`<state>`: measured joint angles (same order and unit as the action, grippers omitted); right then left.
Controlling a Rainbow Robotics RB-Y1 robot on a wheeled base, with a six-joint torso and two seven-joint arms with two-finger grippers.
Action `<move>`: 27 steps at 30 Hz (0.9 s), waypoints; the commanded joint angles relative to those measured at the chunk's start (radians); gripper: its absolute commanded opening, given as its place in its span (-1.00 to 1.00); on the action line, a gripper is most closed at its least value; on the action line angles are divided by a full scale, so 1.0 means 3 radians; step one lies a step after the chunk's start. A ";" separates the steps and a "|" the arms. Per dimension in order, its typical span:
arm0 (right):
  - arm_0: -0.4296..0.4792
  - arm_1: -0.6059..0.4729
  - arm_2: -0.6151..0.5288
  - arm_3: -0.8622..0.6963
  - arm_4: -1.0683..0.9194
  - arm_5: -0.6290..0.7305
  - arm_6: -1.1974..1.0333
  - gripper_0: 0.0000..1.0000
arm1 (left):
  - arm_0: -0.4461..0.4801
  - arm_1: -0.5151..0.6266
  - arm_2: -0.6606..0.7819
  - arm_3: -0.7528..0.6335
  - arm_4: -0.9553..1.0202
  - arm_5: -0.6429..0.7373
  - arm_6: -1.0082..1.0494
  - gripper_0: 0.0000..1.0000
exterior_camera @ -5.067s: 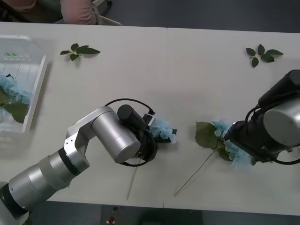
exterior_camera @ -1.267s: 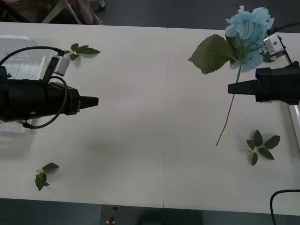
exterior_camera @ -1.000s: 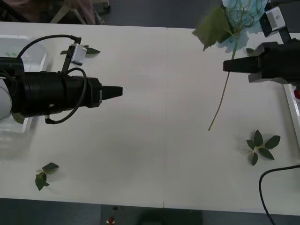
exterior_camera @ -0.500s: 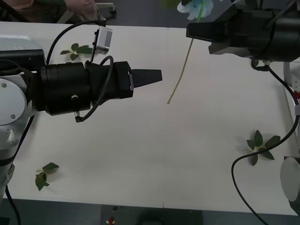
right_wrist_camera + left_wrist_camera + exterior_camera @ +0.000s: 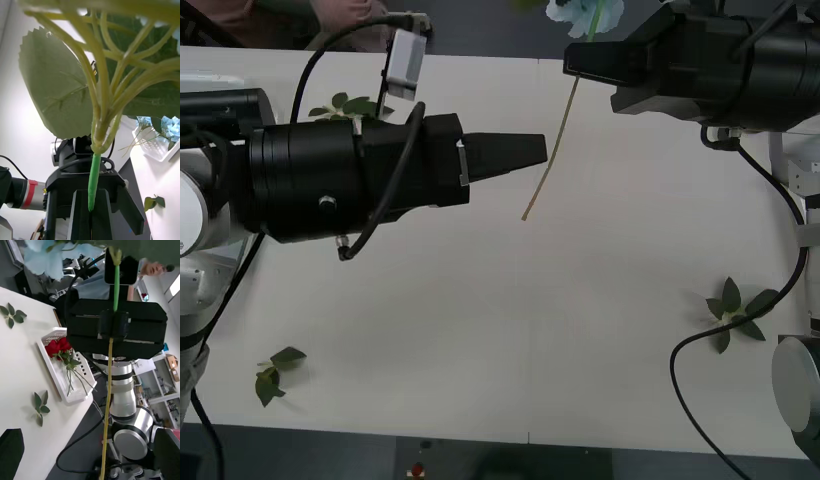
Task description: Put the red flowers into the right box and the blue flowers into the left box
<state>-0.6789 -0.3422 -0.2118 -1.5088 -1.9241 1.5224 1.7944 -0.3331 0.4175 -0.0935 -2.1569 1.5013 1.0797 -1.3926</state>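
right pincer [image 5: 580,62]: hanging high over the far middle of the desk [image 5: 510,330], fingers pressed together on the stem of a blue flower, pointing toward the robot's left

blue flowers [image 5: 585,12]: the one being carried is dangling up in the air, pale head cut off by the front view's far edge, thin stem trailing down past the pincer with the tip hanging free over the desk. In the right wrist view you're looking up under its big toothed leaf [image 5: 60,86] and branching stalks, and more blue heads are sitting in the left box [image 5: 155,144] off in the background

left pincer [image 5: 525,152]: reaching in from the robot's left, tips just beside the hanging stem and facing the right one. Fingers are spread in the left wrist view, one in each bottom corner [image 5: 9,446], the flower's stem running down between them but not gripped

red flowers [image 5: 58,348]: a little bunch lying in the right box [image 5: 50,363], heads together at one end, stems running toward the other

leaf sprigs: loose ones lying on the desk, one near the right edge [image 5: 735,310], one at the near left corner [image 5: 272,372], one behind the left arm [image 5: 352,104]
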 commanded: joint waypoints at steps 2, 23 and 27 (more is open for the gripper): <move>-0.0115 0.0031 -0.0051 -0.0079 -0.0029 -0.0008 0.0027 -1.00 | -0.0250 -0.0047 -0.0210 -0.0046 -0.0295 -0.0219 0.0188 1.00; -0.0115 0.0031 -0.0051 -0.0079 -0.0029 -0.0008 0.0027 -1.00 | -0.0480 -0.0062 -0.0517 0.0246 -0.0310 -0.0439 0.0204 -1.00; -0.0115 0.0031 -0.0051 -0.0079 -0.0029 -0.0008 0.0027 -1.00 | -0.0480 -0.0062 -0.0517 0.0246 -0.0326 -0.0454 0.0199 -1.00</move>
<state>-0.6789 -0.3422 -0.2118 -1.5088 -1.9241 1.5225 1.7944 -0.4601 0.3906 -0.2525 -2.0609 1.4032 0.9552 -1.3879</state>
